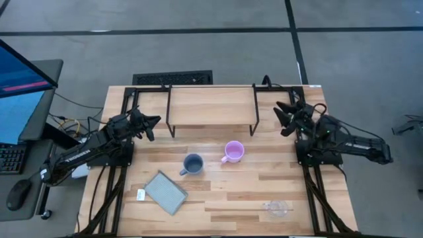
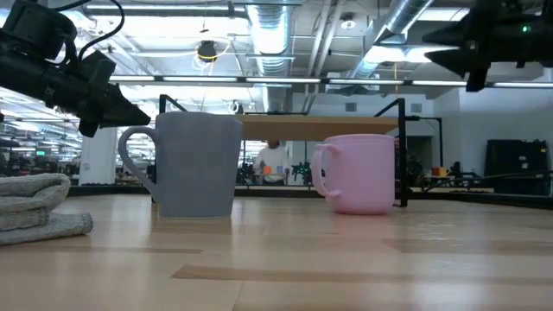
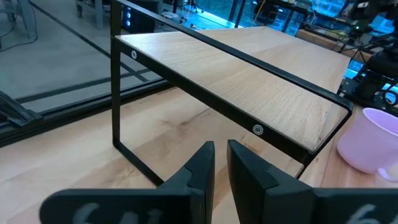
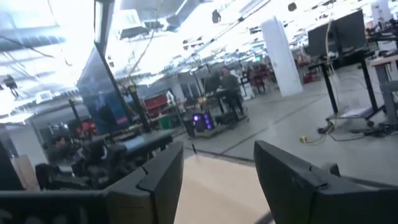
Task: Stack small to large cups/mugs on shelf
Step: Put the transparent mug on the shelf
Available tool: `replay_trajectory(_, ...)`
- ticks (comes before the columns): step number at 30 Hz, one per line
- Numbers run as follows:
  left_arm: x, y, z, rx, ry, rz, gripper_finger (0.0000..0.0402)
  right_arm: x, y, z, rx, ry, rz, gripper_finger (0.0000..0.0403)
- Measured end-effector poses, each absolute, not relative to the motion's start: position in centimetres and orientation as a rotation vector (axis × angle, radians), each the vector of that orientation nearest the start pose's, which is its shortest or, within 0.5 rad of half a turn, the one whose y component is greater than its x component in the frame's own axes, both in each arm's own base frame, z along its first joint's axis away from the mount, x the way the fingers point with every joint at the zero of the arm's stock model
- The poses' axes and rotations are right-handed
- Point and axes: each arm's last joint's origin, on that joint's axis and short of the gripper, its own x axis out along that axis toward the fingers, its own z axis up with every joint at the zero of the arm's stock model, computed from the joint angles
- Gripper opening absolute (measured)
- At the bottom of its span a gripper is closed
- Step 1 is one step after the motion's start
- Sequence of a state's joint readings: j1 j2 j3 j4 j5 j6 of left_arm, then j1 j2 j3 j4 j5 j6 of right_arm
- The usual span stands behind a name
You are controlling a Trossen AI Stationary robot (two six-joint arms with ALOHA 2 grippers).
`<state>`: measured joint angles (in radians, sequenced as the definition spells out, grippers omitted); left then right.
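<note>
Nothing stacked yet: grey-blue mug point(image 1: 193, 164), pink mug point(image 1: 233, 152) and glass cup point(image 1: 277, 209) sit apart on bench; shelf point(image 1: 211, 106) bare. Left jaws point(image 3: 221, 155) nearly closed, right jaws point(image 4: 217, 168) spread, both empty beside the shelf.

A flat grey rectangular pad point(image 1: 166, 192) lies tilted on the wooden tabletop point(image 1: 231, 192) with a small white tag point(image 1: 141, 194) just beside it, while a monitor point(image 1: 20, 89), keyboard point(image 1: 11, 158) and mouse point(image 1: 18, 194) sit on a side desk.
</note>
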<state>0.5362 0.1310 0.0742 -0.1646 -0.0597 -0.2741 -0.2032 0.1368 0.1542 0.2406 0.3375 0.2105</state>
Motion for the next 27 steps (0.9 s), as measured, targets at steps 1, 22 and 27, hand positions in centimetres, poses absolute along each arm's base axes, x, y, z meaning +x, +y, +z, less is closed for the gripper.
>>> replay_trajectory(1, 8.6, 5.3, 16.3, -0.318, 0.136, 0.620, 0.0033, 9.0, -2.8, 23.1, 0.226, -0.325, -0.504, 0.0218)
replay_trajectory(22, 8.5, 5.3, 16.3, -0.316, 0.135, 0.634, 0.0033, 7.1, -1.9, 28.5, 0.186, -0.628, -0.285, 0.0218)
replay_trajectory(27, 8.5, 5.3, 16.3, -0.316, 0.135, 0.635, 0.0033, 7.3, -1.9, 28.2, 0.264, -0.602, -0.260, 0.0218)
